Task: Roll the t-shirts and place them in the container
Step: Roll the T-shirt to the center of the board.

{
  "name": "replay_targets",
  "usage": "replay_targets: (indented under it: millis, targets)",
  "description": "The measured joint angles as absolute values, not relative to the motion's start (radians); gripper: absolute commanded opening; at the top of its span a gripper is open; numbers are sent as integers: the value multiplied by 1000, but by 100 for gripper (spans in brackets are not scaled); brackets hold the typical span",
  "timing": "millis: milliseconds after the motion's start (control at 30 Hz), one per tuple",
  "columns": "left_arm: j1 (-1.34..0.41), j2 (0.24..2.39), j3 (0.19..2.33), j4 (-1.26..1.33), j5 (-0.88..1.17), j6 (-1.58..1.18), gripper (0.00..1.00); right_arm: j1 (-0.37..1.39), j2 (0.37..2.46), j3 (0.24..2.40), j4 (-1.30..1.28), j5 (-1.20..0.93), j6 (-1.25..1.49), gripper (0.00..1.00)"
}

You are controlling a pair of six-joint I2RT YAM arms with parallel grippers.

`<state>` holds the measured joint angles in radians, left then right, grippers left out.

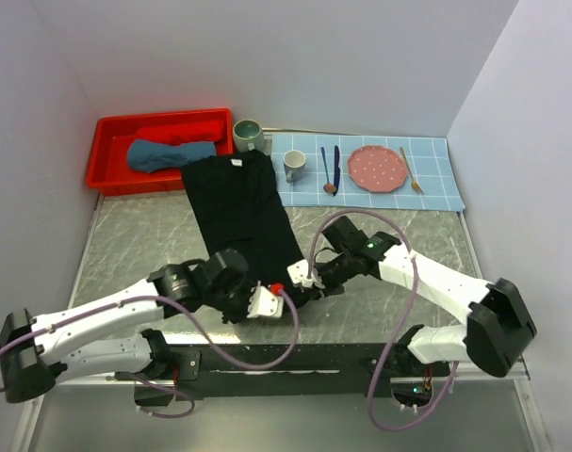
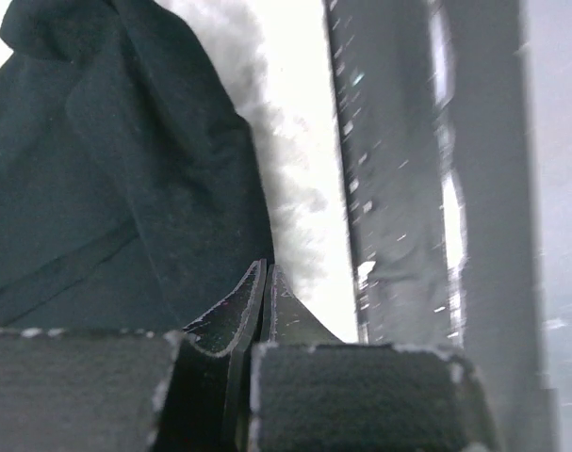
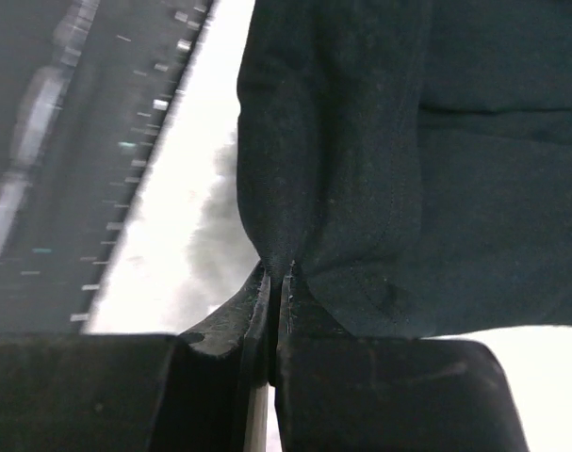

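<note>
The black t-shirt (image 1: 238, 202) lies folded into a long strip on the marble table, collar toward the back. My left gripper (image 1: 253, 294) is at its near left corner. In the left wrist view the left gripper (image 2: 267, 268) is shut, with the black t-shirt (image 2: 106, 169) meeting its tips at the hem. My right gripper (image 1: 314, 281) is at the near right corner. In the right wrist view the right gripper (image 3: 276, 271) is shut on bunched cloth of the black t-shirt (image 3: 408, 169). A slate-blue rolled t-shirt (image 1: 168, 153) rests in the red bin (image 1: 111, 151).
A blue-checked placemat (image 1: 436, 184) at the back right carries a grey mug (image 1: 293, 166), a pink plate (image 1: 376, 168), blue cutlery (image 1: 330, 169) and a gold fork (image 1: 410, 172). A green cup (image 1: 248, 135) stands beside the bin. White walls enclose the table.
</note>
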<state>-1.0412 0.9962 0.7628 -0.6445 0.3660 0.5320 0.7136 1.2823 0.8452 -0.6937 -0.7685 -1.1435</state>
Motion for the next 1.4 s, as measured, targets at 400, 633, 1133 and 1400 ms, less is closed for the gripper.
replay_targets:
  millis: [400,633,1133,1400]
  targets:
    - [-1038,1120,920,-752,554,337,1,712,1267,837,-821,-837,-1002,0]
    - [-1037,1062,829,-663,557,143,1,670,1375,854,-886,-878,-1043,0]
    - [-1003,1182,915,-712,591,85,1,621,1585,1026,-1052,-926,-1192,0]
    - [-888,1188,910,-648,636,-166,1,589,1624,1066,-1101,-928,-1240,0]
